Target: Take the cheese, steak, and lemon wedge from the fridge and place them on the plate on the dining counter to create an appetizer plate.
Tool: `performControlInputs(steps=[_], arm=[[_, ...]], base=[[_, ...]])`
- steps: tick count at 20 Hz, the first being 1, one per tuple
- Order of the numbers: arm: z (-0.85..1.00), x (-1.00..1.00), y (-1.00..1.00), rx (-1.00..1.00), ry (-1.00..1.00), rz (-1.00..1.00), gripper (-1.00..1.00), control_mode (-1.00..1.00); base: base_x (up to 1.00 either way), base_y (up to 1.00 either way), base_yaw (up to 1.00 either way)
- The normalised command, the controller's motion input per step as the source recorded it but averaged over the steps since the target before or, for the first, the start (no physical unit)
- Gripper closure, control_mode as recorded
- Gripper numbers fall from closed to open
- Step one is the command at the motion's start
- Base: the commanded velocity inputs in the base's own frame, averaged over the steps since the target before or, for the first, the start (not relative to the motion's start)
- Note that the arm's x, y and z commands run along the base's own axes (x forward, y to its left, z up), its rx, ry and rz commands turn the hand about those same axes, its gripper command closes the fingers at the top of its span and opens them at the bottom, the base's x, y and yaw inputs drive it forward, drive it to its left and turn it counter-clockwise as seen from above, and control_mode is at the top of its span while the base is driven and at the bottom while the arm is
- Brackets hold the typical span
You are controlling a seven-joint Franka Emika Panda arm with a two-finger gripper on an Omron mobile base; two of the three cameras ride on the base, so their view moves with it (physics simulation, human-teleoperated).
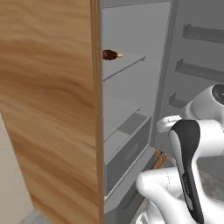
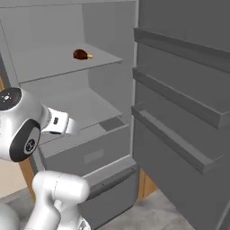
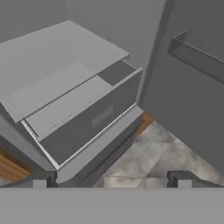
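Note:
The fridge (image 1: 131, 26) (image 2: 108, 27) stands open in front of me. On its upper shelf lies the steak (image 1: 108, 54) (image 2: 80, 55), a dark reddish-brown lump. A tiny yellow bone end sticks out on its right side. My gripper (image 3: 111, 181) is open and holds nothing. It hangs low outside the fridge (image 3: 87, 26), pointing down at the grey drawer (image 3: 87, 127), well below the steak's shelf. The plate and the dining counter are out of view.
A tall wooden panel (image 1: 48, 109) flanks the fridge on the left. The open fridge door (image 2: 179, 90) (image 3: 197, 57) with its shelf rails stands on the right. Grey shelves (image 2: 81, 108) and the drawer (image 2: 90, 155) lie below the steak. Stone floor (image 3: 162, 153) shows beneath.

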Motion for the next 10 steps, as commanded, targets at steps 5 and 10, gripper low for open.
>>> performControlInputs(steps=[5,10], arm=[[0.0,0.0,0.0,0.0,0.0,0.0,-1.0,1.0],[0.0,0.0,0.0,0.0,0.0,0.0,-1.0,1.0]], base=[[0.43,-0.2,0.35],[0.44,-0.37,0.38]])
